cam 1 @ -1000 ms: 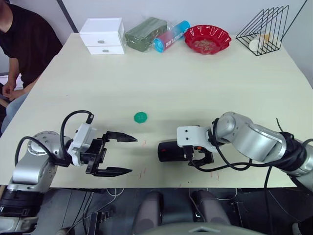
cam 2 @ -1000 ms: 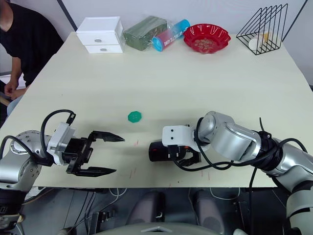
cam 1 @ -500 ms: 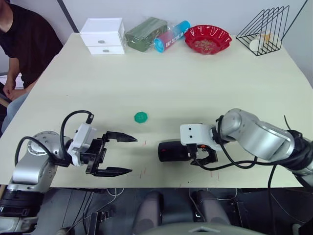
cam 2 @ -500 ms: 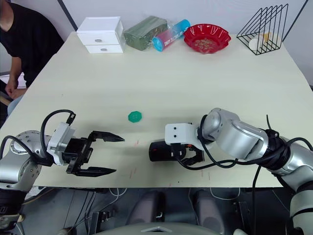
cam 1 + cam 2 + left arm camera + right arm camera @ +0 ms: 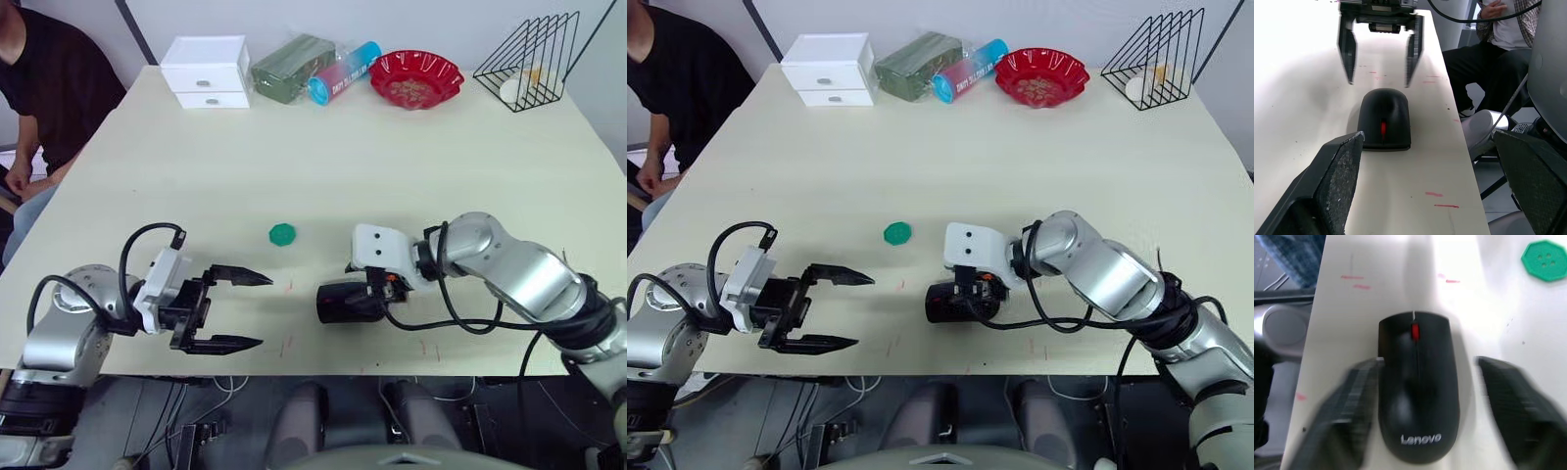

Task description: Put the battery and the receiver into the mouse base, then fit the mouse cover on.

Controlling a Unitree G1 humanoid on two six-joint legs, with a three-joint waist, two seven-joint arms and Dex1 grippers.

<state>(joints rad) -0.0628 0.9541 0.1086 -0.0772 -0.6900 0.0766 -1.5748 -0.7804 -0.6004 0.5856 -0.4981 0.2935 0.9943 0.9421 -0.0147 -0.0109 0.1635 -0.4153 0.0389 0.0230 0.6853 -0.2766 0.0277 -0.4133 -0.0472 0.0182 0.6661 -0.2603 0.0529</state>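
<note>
Now the mouse cover, a smooth black dome with a red scroll wheel peeking out, sits on the pale counter in the lower centre, between the spread right pincer fingers. Left pincer gapes apart, lower left.

Your pale desk carries the closed black mouse at 6 o'clock, a green disc just toward 10 from it, and at 12 a white drawer box, green pack, blue tube, red bowl and wire rack.
</note>
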